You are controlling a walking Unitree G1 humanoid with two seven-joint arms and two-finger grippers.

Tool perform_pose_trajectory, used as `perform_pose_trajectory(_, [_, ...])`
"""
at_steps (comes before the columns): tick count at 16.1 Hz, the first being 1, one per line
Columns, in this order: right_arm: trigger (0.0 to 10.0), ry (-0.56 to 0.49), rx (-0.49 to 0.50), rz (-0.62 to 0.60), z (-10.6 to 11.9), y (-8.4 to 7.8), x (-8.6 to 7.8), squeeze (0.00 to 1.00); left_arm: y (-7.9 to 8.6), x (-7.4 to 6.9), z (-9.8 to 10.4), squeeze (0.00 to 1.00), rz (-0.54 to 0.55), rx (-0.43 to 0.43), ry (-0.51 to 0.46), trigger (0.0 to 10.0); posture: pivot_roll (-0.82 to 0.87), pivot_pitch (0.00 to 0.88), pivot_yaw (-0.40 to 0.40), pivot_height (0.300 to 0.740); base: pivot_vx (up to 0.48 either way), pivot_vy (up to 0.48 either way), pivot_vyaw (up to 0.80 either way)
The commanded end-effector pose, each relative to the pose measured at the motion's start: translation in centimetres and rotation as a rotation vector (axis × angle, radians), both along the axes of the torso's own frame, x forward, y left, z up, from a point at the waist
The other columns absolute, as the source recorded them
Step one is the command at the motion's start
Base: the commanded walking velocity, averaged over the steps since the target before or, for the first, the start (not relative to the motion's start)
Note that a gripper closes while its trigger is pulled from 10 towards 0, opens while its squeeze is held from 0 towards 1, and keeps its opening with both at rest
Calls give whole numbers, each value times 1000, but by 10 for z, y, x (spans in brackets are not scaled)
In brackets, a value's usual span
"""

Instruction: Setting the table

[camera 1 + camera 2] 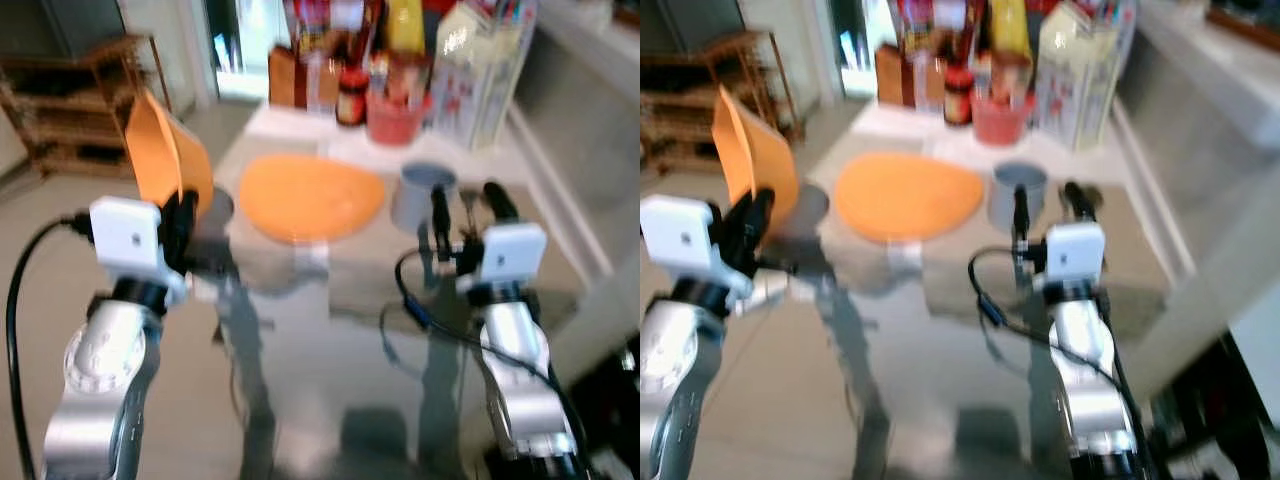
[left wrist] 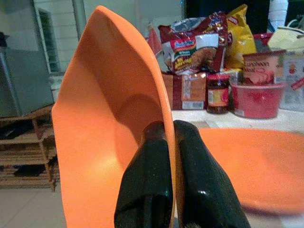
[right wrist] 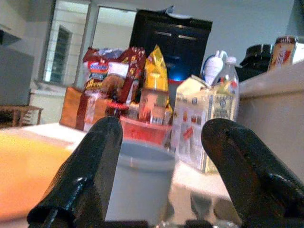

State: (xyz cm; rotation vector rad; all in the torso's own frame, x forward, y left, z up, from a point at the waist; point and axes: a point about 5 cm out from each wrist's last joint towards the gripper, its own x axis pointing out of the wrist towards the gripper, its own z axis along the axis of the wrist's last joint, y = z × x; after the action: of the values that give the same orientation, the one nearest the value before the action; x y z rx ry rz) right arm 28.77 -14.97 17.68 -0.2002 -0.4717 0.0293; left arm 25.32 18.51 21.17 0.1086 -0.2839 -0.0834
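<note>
With the bowl [image 2: 109,123] clamped by its rim on edge in the left gripper [image 2: 173,142] above the table's [image 1: 330,330] left edge beside the plate [image 1: 312,197], it should be levelled before release, while the right gripper [image 3: 164,156], fingers apart, is kept short of the cup [image 3: 140,183].

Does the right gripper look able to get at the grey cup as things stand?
Probably yes. The right gripper is open and lined up with the grey cup, which stands just ahead between its fingers in the wrist view, with nothing between them.
</note>
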Motion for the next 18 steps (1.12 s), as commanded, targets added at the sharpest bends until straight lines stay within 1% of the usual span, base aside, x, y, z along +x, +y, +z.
perform_pose_trajectory(1, [10000, 4, 4, 11, 0, 0, 1, 0, 0, 0, 7, 0, 2, -7, -32, 0, 30, 0, -10, 740, -416, 0, 0])
perform_pose_trajectory(4, [10000, 10, 2, 17, -2, 1, 1, 0, 1, 2, 6, 0, 5, -8, -31, 0, 31, 0, -10, 740, -420, 0, 0])
perform_pose_trajectory(8, [10000, 24, -4, 29, -5, 2, 1, 0, 3, 7, 5, 0, 6, 20, -21, 0, 30, 0, -9, 740, 0, 0, 0])
perform_pose_trajectory(9, [10000, 34, -7, 33, -7, 3, 2, 0, 3, 8, 4, 0, 2, 9, -18, 0, 29, 0, -11, 740, 0, 0, 0])
perform_pose_trajectory(11, [10000, 50, -11, 46, -9, 4, 2, 0, 3, 10, 2, 0, -4, 19, -14, 0, 28, 0, -11, 740, 0, 0, 0])
perform_pose_trajectory(13, [10000, 64, -8, 56, -12, 6, 3, 0, 2, 11, -1, 0, -18, 21, -6, 0, 26, 0, -8, 740, 0, -480, 0])
perform_pose_trajectory(15, [10000, 142, 36, 61, -25, 3, 5, 0, -1, 12, -9, 0, -49, 31, 18, 0, 25, 0, -7, 740, 0, -480, 0])
perform_pose_trajectory(16, [10000, 189, 20, 66, -35, 1, 5, 0, 0, 11, -20, 0, -61, 40, 51, 0, 24, 0, -7, 740, 0, -480, 0])
perform_pose_trajectory(17, [10000, 206, 13, 70, -40, 0, 5, 0, 1, 10, -26, 0, -62, 45, 68, 0, 22, 0, -6, 740, 0, -480, 0])
perform_pose_trajectory(18, [10000, 248, -3, 66, -50, -2, 5, 0, 4, 8, -40, 0, -56, 45, 115, 0, 26, 0, -6, 740, 0, -480, 0])
